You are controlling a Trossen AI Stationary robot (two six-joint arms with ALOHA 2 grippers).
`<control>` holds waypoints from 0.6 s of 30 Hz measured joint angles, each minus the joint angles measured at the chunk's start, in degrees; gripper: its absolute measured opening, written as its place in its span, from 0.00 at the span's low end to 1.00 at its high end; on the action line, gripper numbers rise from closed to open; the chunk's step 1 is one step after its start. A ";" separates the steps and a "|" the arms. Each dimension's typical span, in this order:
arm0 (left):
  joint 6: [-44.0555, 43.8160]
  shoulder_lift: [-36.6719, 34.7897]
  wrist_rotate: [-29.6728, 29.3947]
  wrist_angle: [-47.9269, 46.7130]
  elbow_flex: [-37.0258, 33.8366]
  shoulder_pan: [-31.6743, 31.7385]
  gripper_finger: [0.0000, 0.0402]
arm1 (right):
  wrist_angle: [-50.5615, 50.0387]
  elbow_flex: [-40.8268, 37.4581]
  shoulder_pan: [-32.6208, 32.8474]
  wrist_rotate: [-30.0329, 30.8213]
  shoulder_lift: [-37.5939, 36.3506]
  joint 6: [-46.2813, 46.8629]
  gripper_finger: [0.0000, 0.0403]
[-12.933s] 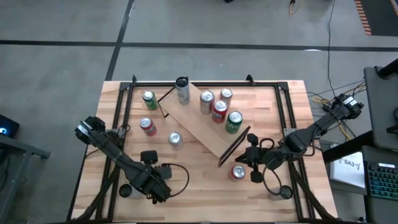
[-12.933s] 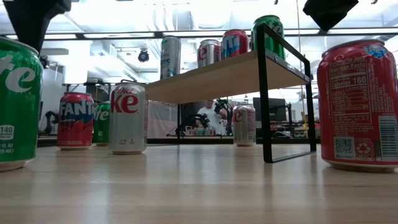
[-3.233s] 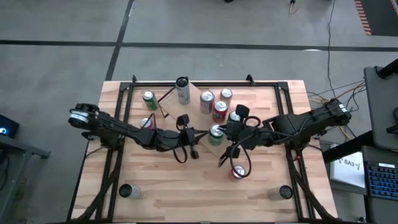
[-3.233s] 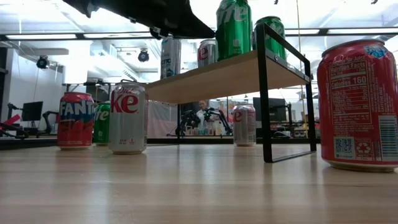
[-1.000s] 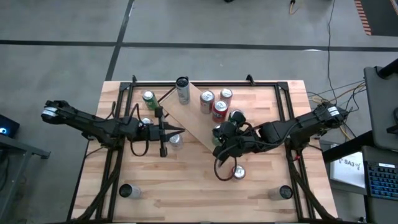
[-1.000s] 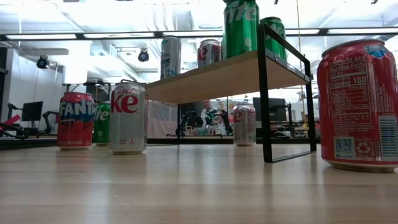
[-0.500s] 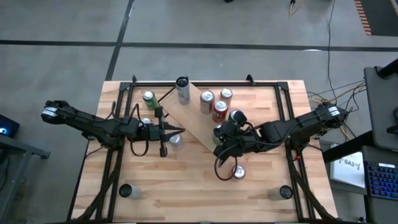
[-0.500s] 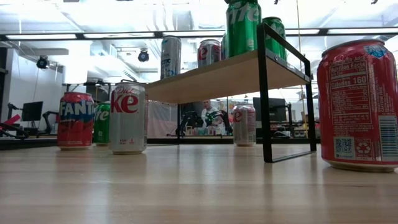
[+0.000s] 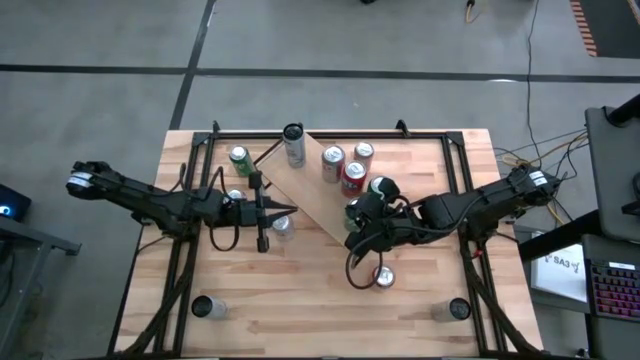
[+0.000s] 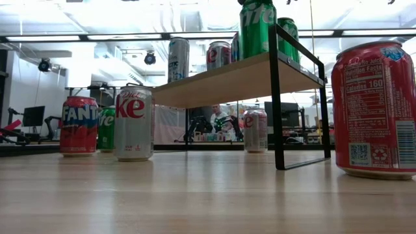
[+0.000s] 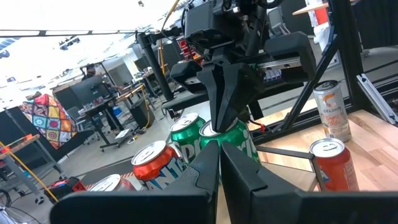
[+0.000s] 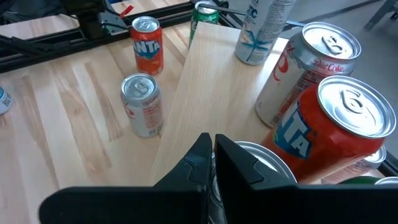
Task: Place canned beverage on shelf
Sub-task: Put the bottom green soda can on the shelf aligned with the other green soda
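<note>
Since a second before, the green can (image 10: 258, 29) had slid a little along the shelf (image 9: 312, 195) toward its near black end frame, and the right end effector (image 9: 352, 218) had shifted with it. That end effector had its fingers pressed together, gripping nothing, with the tips set down on the can's top. The can stood upright on the shelf board, close to the near end frame.

Five cans stood on the shelf, counted from above:
- the green can under the end effector
- a second green can (image 9: 378, 186) just beside it
- a red can (image 9: 352, 178)
- a silver-topped can (image 9: 332, 160) farther along the shelf
- a tall silver can (image 9: 293, 145) at the shelf's far end

The left end effector (image 9: 292, 210) was also closed and empty. It hung beside the shelf's long edge, apart from every can.

Five cans stood on the bench (image 9: 300, 305), counted from the low view:
- a Fanta can (image 10: 79, 125), left of the shelf
- a green can (image 10: 106, 128) behind the Fanta can
- a Diet Coke can (image 10: 133, 123), left of the shelf
- one can (image 10: 255, 130) seen beneath the shelf board
- a red can (image 10: 374, 107) just past the shelf's near end frame
</note>
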 joint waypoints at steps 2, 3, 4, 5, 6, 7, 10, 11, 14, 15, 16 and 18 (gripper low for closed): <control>0.00 0.00 0.00 -0.01 0.00 0.00 0.00 | -0.05 -0.01 -0.02 -0.09 -0.04 0.23 0.03; 0.00 0.00 0.00 0.00 0.00 0.00 0.00 | -0.05 -0.01 -0.02 -0.15 -0.06 0.42 0.03; 0.00 0.00 0.00 -0.01 0.00 0.00 0.00 | -0.05 -0.04 -0.02 -0.19 -0.08 0.52 0.03; 0.01 0.00 0.00 -0.01 0.00 0.00 0.00 | -0.05 -0.06 -0.02 -0.19 -0.08 0.56 0.03; 0.00 0.00 0.00 -0.01 0.00 0.00 0.00 | -0.05 -0.06 -0.02 -0.19 -0.08 0.58 0.03; 0.01 0.00 0.00 -0.01 0.00 0.00 0.00 | -0.05 -0.06 -0.02 -0.19 -0.08 0.58 0.03; 0.02 0.00 0.00 -0.01 0.00 0.00 0.00 | -0.07 -0.08 0.00 -0.21 -0.12 0.60 0.03; 0.02 0.00 0.00 -0.01 0.00 0.00 0.00 | -0.07 -0.08 0.00 -0.23 -0.12 0.60 0.03; 0.01 0.00 0.00 -0.03 0.00 0.00 0.00 | -0.07 -0.10 0.00 -0.24 -0.14 0.84 0.03; 0.02 0.00 0.00 -0.03 0.00 0.00 0.00 | -0.10 -0.10 0.00 -0.26 -0.14 1.16 0.03; 0.01 0.00 0.00 -0.03 0.00 0.00 0.00 | -0.14 -0.10 0.00 -0.28 -0.14 1.43 0.03; 0.00 0.00 0.00 -0.03 0.00 0.00 0.00 | -0.31 -0.10 0.00 -0.36 -0.25 1.48 0.03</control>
